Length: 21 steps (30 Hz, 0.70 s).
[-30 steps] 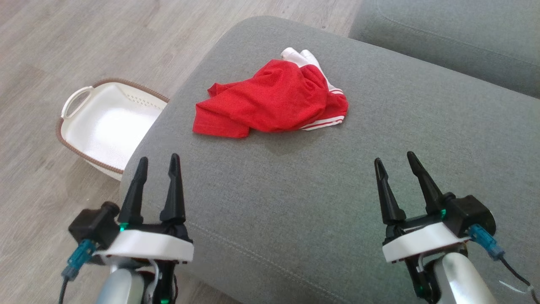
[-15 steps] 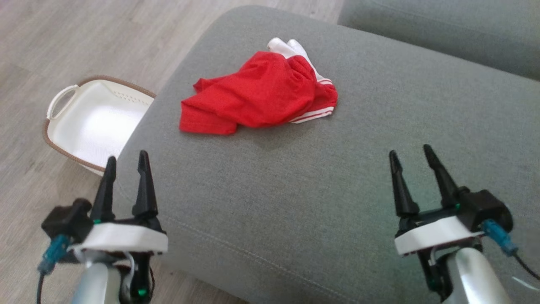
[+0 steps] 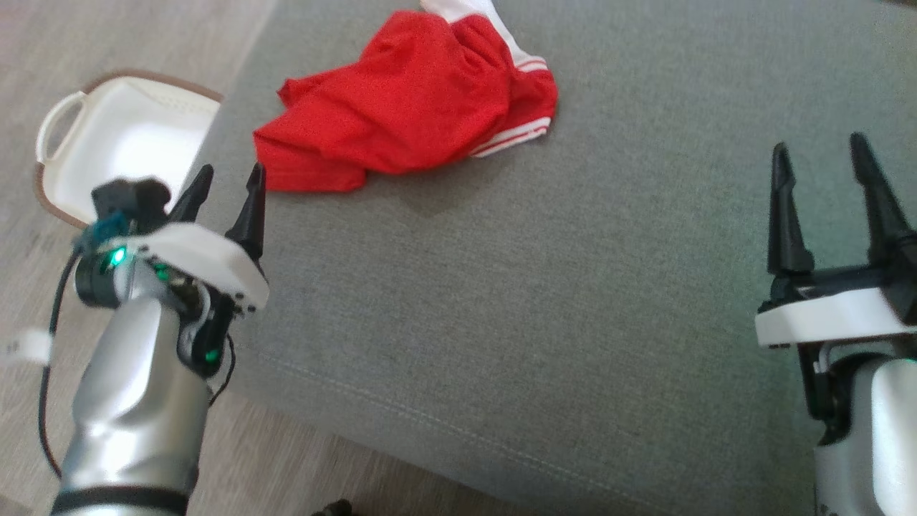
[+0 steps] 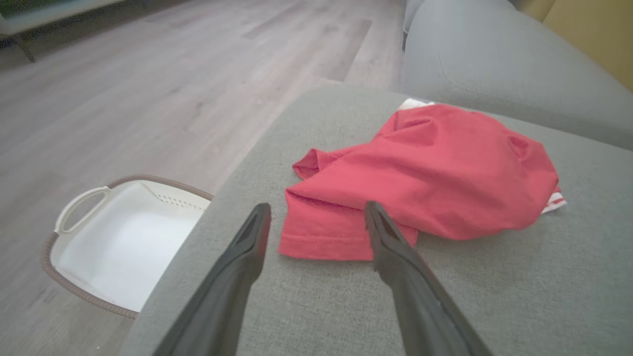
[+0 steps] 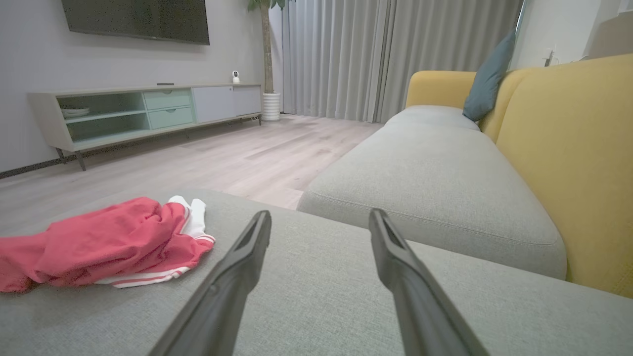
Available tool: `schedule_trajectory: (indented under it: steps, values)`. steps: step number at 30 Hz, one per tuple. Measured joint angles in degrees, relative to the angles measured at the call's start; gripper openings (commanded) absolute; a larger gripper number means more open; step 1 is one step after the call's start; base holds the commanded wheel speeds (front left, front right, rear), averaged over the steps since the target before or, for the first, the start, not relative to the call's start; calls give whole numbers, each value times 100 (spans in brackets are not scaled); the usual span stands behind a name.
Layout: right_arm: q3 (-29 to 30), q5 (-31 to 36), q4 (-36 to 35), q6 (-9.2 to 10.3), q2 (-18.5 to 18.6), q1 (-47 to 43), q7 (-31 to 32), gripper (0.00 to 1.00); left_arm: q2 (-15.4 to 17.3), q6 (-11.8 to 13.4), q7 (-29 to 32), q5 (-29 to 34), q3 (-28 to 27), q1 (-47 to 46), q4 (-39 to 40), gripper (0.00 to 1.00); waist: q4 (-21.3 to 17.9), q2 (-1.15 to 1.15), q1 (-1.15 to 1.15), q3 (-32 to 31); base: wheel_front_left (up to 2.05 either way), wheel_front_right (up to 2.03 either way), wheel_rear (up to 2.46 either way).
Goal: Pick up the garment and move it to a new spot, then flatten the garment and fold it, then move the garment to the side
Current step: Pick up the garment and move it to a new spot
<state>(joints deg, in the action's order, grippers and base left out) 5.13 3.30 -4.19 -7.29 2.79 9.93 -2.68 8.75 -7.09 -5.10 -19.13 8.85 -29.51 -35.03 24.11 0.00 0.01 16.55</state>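
- Head view: the red garment (image 3: 401,100) lies crumpled on the grey sofa seat (image 3: 537,301), high in the picture, its white end cut by the top edge.
  - Its long axis runs slantwise, from a red hem at lower left to the white-striped end at upper right.
  - The left pincer (image 3: 232,170) is raised on a bent silver forearm over the seat's left edge. Its jaws are apart and its tips point toward the hem, near it.
  - The right pincer (image 3: 819,142) stands upright at the far right, jaws apart, well apart from the garment.
  - A white basket (image 3: 54,125) sits on the wooden floor (image 3: 29,43) just beside the seat.
- Left wrist view: this one looks along the left pincer.
  - The stitched hem lies between and just past the 2 spread tips.
  - 1 tip overlaps the hem in the picture. Whether it touches cannot be told.
  - The garment humps up toward the right, and its stripes barely peep out at the far side.
  - A 2nd seat (image 4: 494,59) lies behind it.
- Right wrist view: this one looks low across the seat.
  - The garment lies at the left edge with its white folds and stripes facing this side.
  - The 2 spread tips point past the garment toward the 2nd seat.
  - The room shows here: a yellow backrest (image 5: 568,148), a blue cushion (image 5: 487,79), grey curtains (image 5: 395,54), a low cabinet (image 5: 148,109) and a television (image 5: 138,20).
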Motion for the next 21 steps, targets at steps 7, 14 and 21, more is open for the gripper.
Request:
schedule_trajectory:
  steps: [7,14,21]
  values:
    - [3,189,-452,0,1,54,277,100,130,-4,358,-719,624,-882,-1050,100,-177,0,0,489,0,0,0]
    - [-29,275,-652,0,3,185,378,100,372,-45,339,-1196,1184,-1443,-1763,100,-376,0,0,818,0,0,0]
    - [-132,275,-721,-1,4,241,378,100,487,-46,146,-1408,1329,-1803,-2627,100,-570,0,-1,935,0,0,0]
